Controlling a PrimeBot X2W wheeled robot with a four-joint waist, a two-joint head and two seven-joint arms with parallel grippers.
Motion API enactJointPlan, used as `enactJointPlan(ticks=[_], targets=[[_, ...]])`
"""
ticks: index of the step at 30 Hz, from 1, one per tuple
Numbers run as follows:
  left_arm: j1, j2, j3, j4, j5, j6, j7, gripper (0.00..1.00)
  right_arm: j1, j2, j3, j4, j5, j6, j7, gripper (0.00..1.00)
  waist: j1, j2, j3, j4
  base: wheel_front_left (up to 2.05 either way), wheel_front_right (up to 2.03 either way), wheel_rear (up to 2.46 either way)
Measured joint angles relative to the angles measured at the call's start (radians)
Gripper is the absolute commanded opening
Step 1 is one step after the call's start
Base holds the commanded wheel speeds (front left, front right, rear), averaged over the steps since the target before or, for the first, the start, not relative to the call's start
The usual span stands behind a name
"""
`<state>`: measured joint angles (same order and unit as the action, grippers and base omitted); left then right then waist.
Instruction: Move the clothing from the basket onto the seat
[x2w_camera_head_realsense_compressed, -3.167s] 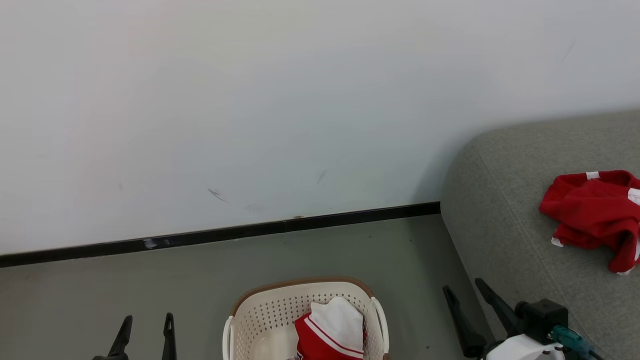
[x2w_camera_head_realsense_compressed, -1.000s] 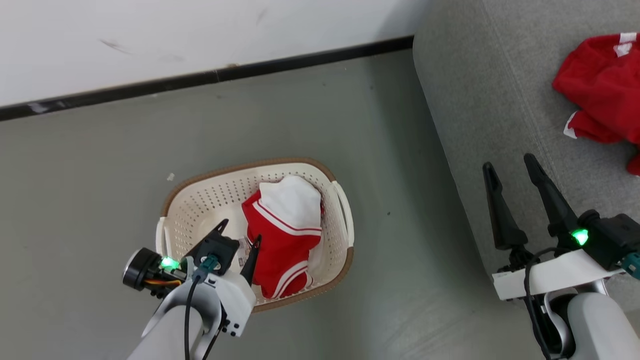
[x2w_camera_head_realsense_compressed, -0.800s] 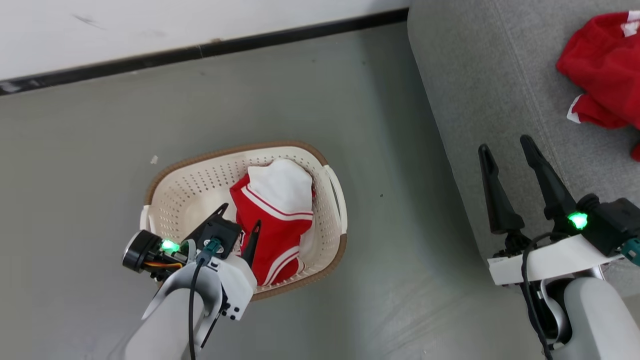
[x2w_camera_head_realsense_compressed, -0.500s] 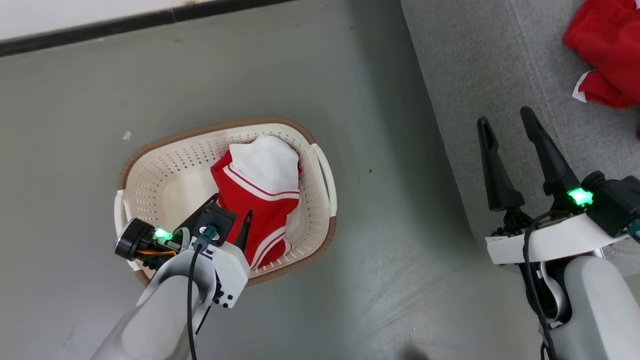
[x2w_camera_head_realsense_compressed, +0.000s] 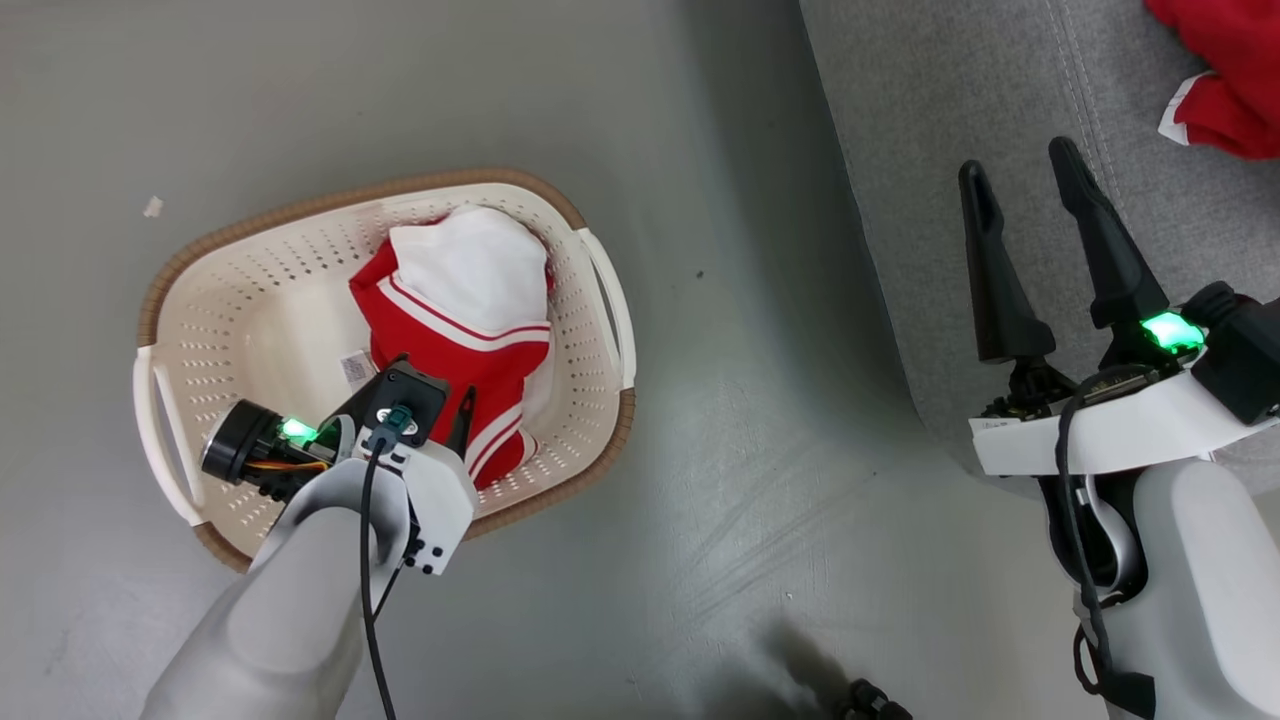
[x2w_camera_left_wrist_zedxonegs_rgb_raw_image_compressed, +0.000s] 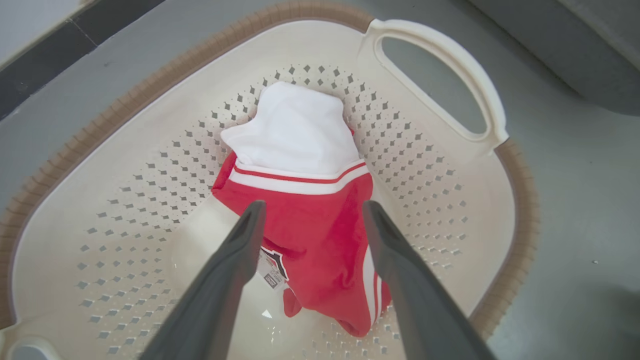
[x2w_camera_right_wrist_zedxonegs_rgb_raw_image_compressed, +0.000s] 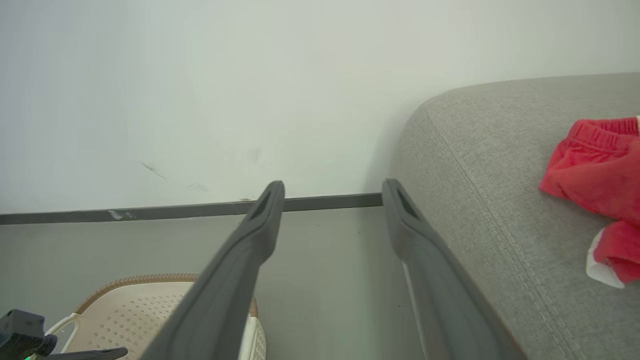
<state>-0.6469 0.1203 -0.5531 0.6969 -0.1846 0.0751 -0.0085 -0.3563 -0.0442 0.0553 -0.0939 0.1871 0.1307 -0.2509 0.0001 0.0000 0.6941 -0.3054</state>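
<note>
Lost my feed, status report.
Left gripper open over clothing in basket. Right gripper open by seat. One garment already on seat. Nothing blocking.

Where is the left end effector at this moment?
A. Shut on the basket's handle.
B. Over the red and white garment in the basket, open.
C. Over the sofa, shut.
B: the left wrist view shows the left end effector with its fingers spread, over the garment that lies in the basket.
</note>
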Motion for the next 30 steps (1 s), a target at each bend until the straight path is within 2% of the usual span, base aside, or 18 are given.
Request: enactJointPlan(ticks=[16, 30], targets=[[-0.084, 0.043, 0.034, 0.115, 0.000, 0.001, 0.018, 1.00, -0.081, 0.001, 0.028, -0.012, 0.070, 0.000, 0.000, 1.00, 0.0000, 0.0000, 0.116, -0.057, 0.00, 0.00, 0.00], [-0.138, 0.047, 0.052, 0.184, -0.001, 0.003, 0.026, 1.00, -0.122, 0.001, 0.035, -0.025, 0.085, 0.000, 0.000, 1.00, -0.0001, 0.0000, 0.183, -0.085, 0.00, 0.00, 0.00]])
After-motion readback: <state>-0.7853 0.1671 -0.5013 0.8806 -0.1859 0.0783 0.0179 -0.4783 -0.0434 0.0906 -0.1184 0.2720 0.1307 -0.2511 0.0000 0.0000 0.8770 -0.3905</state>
